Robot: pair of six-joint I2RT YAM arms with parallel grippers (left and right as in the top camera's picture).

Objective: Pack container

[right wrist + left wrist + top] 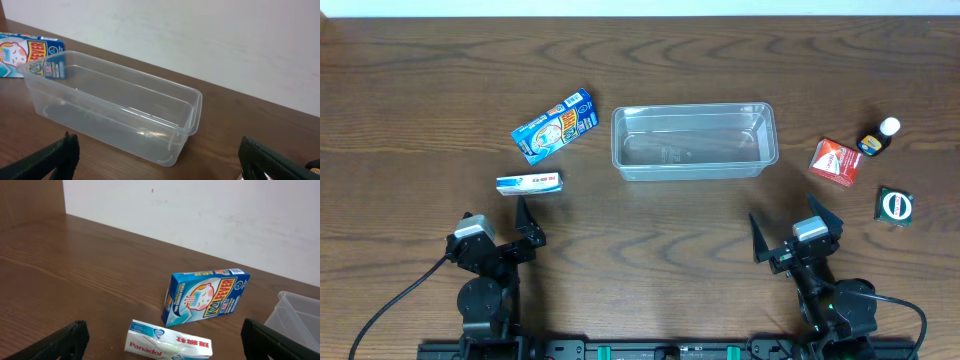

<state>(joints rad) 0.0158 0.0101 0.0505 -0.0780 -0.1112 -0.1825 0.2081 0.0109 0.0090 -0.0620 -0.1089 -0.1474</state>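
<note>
The clear plastic container [693, 141] stands empty at the table's middle back; it also shows in the right wrist view [115, 110] and at the edge of the left wrist view [300, 312]. A blue Kool Fever box [553, 125] [205, 296] lies left of it. A white Panadol box [529, 183] [169, 342] lies nearer the left gripper. My left gripper [498, 222] [165, 347] is open and empty, just short of the Panadol box. My right gripper [795, 230] [160, 162] is open and empty, near the container's right end.
At the right lie a red-and-white box [836, 161], a small dark bottle with a white cap [879, 138] and a dark green round-labelled packet [894, 206]. A white wall runs behind the table's far edge.
</note>
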